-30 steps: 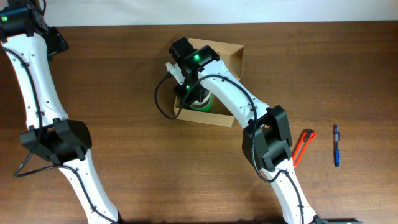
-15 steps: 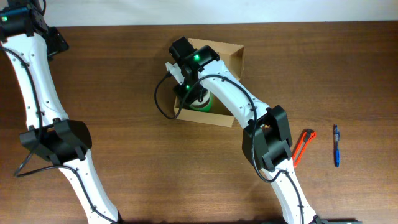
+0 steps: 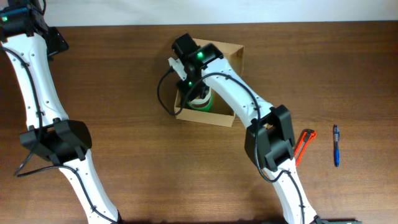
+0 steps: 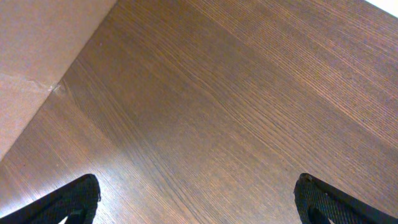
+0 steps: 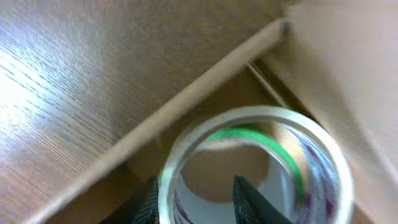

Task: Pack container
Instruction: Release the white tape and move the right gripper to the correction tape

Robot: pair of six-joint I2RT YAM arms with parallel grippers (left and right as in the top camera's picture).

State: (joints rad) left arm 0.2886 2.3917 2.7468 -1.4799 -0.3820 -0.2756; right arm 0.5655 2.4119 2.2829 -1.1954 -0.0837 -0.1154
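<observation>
The container [image 3: 234, 53] is an open tan cardboard box at the table's far middle. A tape roll with a green edge [image 3: 203, 100] lies inside it. My right gripper [image 3: 194, 92] reaches down into the box. In the right wrist view its fingers [image 5: 196, 199] stand apart, one outside and one inside the roll's [image 5: 311, 155] clear wall, next to the box's wall [image 5: 205, 87]. My left gripper [image 4: 196, 199] is wide open and empty over bare wood at the far left; in the overhead view it shows at the top left.
A red-handled tool [image 3: 303, 144] and a blue pen [image 3: 336, 145] lie on the table at the right. A flat tan cardboard surface [image 4: 37, 56] fills the top left of the left wrist view.
My right gripper has shifted slightly toward the far side of the box. The left arm has not moved.
</observation>
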